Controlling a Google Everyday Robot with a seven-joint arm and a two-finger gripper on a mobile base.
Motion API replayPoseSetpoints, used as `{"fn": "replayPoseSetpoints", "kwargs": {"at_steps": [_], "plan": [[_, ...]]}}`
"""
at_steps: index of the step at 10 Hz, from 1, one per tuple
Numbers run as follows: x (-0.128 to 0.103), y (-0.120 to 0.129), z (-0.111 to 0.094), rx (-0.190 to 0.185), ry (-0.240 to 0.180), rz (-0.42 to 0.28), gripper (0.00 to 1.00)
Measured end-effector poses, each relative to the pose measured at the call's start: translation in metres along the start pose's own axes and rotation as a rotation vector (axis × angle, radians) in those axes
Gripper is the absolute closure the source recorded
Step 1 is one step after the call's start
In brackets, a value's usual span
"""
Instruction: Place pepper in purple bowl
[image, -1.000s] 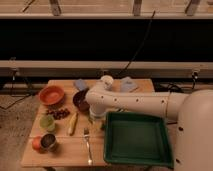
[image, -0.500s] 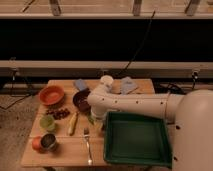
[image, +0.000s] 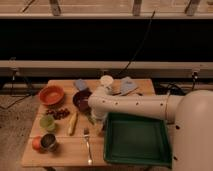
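Note:
The purple bowl (image: 81, 99) stands in the middle of the table, right of the orange bowl (image: 51, 95). Just in front of it, a small dark green pepper (image: 90, 119) lies on the wood. My white arm reaches in from the right and bends down at its end. The gripper (image: 95, 119) hangs open right over the pepper, near the table top and partly hidden by the wrist. Whether it touches the pepper I cannot tell.
A green tray (image: 137, 140) fills the front right of the table (image: 65, 155). On the left are a light green cup (image: 47, 122), dark berries (image: 61, 113), a pale yellow corn piece (image: 73, 123), a fork (image: 88, 145) and a metal cup (image: 48, 141). A white cup (image: 106, 80) and blue cloths (image: 126, 86) sit at the back.
The end of my arm has dipped slightly toward the table by the pepper. No object has moved.

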Motion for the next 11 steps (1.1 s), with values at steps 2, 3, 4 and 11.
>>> {"fn": "replayPoseSetpoints", "kwargs": {"at_steps": [2,3,4,11], "plan": [[0.001,0.001,0.003,0.000,0.001,-0.005,0.36],[0.002,0.001,0.004,-0.001,0.001,-0.008,0.43],[0.003,0.001,0.005,-0.001,0.003,-0.010,0.54],[-0.001,0.005,-0.012,0.000,-0.009,-0.044,1.00]]}}
